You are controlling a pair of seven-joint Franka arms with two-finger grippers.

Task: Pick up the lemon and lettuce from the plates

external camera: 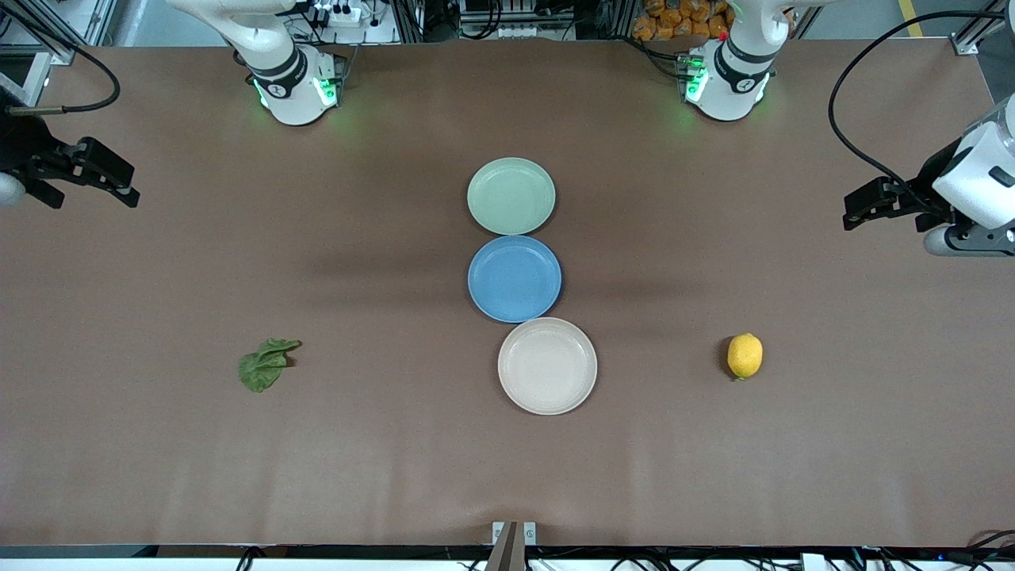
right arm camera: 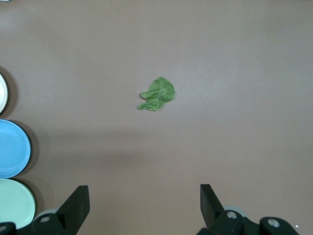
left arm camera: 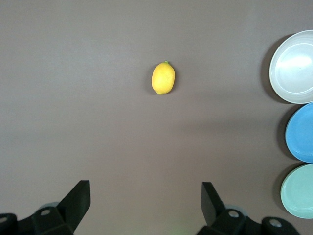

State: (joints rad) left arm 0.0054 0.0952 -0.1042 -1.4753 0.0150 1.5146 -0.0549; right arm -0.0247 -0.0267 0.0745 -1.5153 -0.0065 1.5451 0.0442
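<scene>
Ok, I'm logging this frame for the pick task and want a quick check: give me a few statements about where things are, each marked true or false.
1. The lemon lies on the beige plate. False: it lies on the bare table, toward the left arm's end.
2. The lettuce lies on the table, toward the right arm's end. True.
3. All three plates are empty. True.
4. The blue plate is the one nearest the front camera. False: it sits between the mint green plate and the beige one, which is nearest.
5. The left gripper holds the lemon. False: it is open and empty; the right gripper is open too.
</scene>
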